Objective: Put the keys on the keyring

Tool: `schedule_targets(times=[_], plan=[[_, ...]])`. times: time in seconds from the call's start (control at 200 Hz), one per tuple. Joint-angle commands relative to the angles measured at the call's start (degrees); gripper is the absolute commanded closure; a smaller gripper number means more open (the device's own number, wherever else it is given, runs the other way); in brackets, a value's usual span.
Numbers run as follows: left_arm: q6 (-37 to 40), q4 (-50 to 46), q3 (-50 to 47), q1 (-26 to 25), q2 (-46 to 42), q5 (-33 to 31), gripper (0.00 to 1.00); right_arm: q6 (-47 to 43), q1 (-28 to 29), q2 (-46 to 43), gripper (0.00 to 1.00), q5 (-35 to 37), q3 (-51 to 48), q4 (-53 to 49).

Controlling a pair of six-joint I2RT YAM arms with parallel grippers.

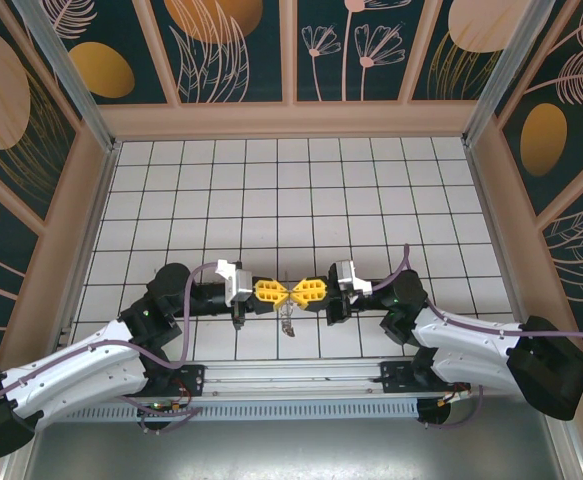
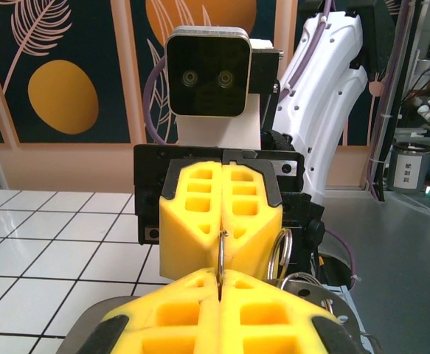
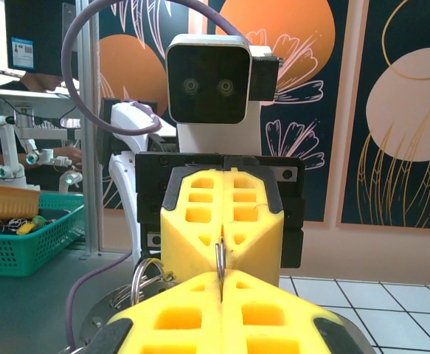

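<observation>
Step in hand: both arms hold the keyring (image 2: 220, 254) up off the tiled table (image 1: 371, 200), tip to tip at the near-centre, ready for threading. The left gripper (image 1: 279, 292) and the right gripper (image 1: 299, 291) are each clenched on the thin grey wire. In both wrist views it sits edge-on in the seam between the yellow fingers (image 2: 192, 199), pinched from 2 opposite sides. A cluster of small silver loops (image 2: 279, 254) hangs off the hoop beside the right gripper's fingers. From the top a small bit (image 1: 287, 325) dangles just below the meeting tips, too small to tell whether it is the red key or more loops. Judgement: the task is mid-way at best. The next move needs 1 gripper to let go and fetch or feed the key while the other keeps the hoop steady; with both releasing, the ring drops. Counts: 2 grippers, 1 hoop, about 2 loops distinguishable in the wrist views, 1 dangling bit.
</observation>
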Motion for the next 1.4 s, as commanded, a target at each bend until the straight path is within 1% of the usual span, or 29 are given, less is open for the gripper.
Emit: schedule_targets(times=[0.0,0.05,0.095,0.165,0.255,0.345,0.4,0.465,0.53,0.595,0.666,0.736,0.796,0.896,1.026,1.096,1.211,1.301,1.316,1.396], plan=[[0.94,2.41,-0.11,-0.42,-0.86,-1.6,1.0,0.45,0.19,0.24,0.98,0.62,-0.24,2.06],[1.26,1.35,0.15,-0.43,-1.0,-3.18,1.0,0.5,0.19,-0.15,0.84,2.05,-0.58,1.35],[1.85,-0.13,0.45,-0.4,-1.16,-5.09,1.0,0.33,0.14,-1.17,0.75,3.47,-0.89,-0.18],[2.37,-1.91,0.55,-0.34,-1.7,-7.54,1.0,-0.54,0.09,-3.96,0.66,5.89,-1.34,-4.74],[3.06,-3.96,0.22,-0.36,-3.16,-9.54,1.0,-2.18,0.1,-9.63,0.57,10.17,-1.12,-15.17],[3.99,-6.6,0.12,-0.34,-4.35,-11.85,1.0,-3.47,0.01,-15.94,0.53,16.48,0.04,-27.14],[4.37,-8.15,0.21,-0.34,-4.54,-13.35,1.0,-4.2,-0.02,-19.21,0.51,21.83,1.61,-35.12],[3.87,-8.67,0.06,-0.39,-4.19,-15.27,1.0,-5.04,-0.08,-21.14,0.5,28.48,4.84,-45.47],[3.14,-8.74,-0.06,-0.41,-3.58,-16.52,1.0,-5.11,-0.27,-20.5,0.5,35.58,9.03,-55.57],[2.27,-8.69,-0.41,-0.38,-2.98,-17.47,1.0,-3.37,-1.21,-17.63,0.5,42.7,13.26,-64.84],[1.0,-8.29,-1.21,-0.35,-2.86,-18.44,1.0,-0.41,-3.42,-12.76,0.5,46.22,17.21,-72.61],[-0.66,-7.29,-2.51,-0.35,-3.43,-19.21,1.0,2.84,-5.37,-7.58,0.5,46.42,20.0,-77.74],[-2.32,-6.69,-3.83,-0.36,-4.19,-20.26,1.0,4.97,-6.13,-3.45,0.5,46.32,21.37,-80.11],[-4.39,-7.9,-5.18,-0.38,-6.4,-23.45,1.0,7.78,-6.78,1.65,0.45,48.04,21.29,-82.45],[-6.42,-8.77,-7.15,-0.39,-10.33,-25.58,1.0,10.43,-8.95,4.82,0.44,45.48,19.15,-82.51],[-7.11,-9.73,-7.68,-0.39,-11.58,-26.74,1.0,11.47,-9.38,6.33,0.47,43.92,18.64,-82.47],[-7.49,-10.38,-8.14,-0.39,-12.36,-27.92,1.0,12.87,-9.4,10.1,0.54,42.59,19.11,-84.18],[-7.57,-9.92,-8.36,-0.39,-12.48,-27.87,1.0,14.39,-9.4,12.42,0.58,41.89,19.68,-86.1],[-7.57,-9.82,-8.43,-0.32,-12.55,-27.73,1.0,14.69,-9.42,12.71,0.59,40.49,19.76,-86.53],[-7.68,-9.11,-9.34,-0.32,-13.3,-27.68,1.0,16.66,-9.31,13.1,0.62,38.98,19.63,-88.42]])
